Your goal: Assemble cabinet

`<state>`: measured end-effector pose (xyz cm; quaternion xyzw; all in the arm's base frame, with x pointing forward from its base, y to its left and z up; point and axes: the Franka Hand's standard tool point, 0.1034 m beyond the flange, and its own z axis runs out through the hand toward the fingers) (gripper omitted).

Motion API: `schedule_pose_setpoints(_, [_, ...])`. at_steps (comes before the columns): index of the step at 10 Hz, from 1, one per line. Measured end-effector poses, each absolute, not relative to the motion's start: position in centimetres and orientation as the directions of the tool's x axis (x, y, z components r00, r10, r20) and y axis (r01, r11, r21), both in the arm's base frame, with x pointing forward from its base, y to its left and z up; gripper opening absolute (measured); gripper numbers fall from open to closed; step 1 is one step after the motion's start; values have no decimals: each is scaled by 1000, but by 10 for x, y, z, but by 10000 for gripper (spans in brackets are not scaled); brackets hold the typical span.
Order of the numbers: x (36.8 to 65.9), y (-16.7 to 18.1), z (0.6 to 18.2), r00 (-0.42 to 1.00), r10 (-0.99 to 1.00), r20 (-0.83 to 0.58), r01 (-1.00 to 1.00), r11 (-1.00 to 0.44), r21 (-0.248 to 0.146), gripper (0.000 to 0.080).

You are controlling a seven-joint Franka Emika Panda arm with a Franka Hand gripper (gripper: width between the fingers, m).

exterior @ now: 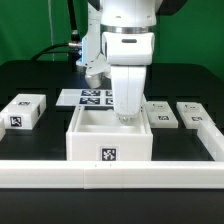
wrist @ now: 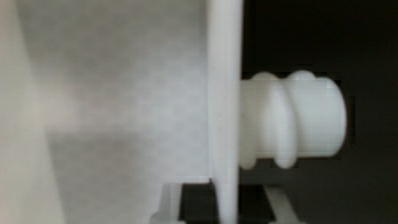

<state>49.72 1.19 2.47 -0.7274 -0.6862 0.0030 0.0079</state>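
Just behind the long white rail (exterior: 110, 178), the open-topped cabinet (exterior: 108, 140) sits mid-table between small white blocks (exterior: 22, 112), the gripper (exterior: 127, 117) clamped on its rear wall, with the marker board (exterior: 90, 97) beyond.

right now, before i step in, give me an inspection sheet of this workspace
surface: black tabletop; long white rail lies across its front
job's things: large white square plastic cabinet box at centre, top open, tag on its front; small white tagged blocks, one on the exterior view's left, two on its right
clutter: nothing seen
grippers: claw down at the box's rear wall; nearly shut, clamped on it
cables: thin dark lines behind the arm, possibly cables
surroundings: flat white marker board behind the box; green backdrop
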Motion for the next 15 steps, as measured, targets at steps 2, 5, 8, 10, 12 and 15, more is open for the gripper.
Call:
schedule_pose_setpoints(2, [497, 12, 25, 59, 998, 7, 998, -58, -15, 35])
schedule_pose_setpoints(5, [510, 46, 25, 40, 999, 9, 999, -40, -12, 35])
schedule_pose_setpoints(8, [516, 68, 25, 52, 999, 8, 999, -52, -11, 35])
schedule_pose_setpoints(10, [515, 68, 25, 52, 999, 8, 999, -52, -11, 35])
schedule_pose_setpoints(12, [516, 81, 25, 53, 999, 10, 998, -53, -16, 35])
schedule_pose_setpoints(15, [517, 102, 28, 35, 999, -1, 998, -35, -60, 35])
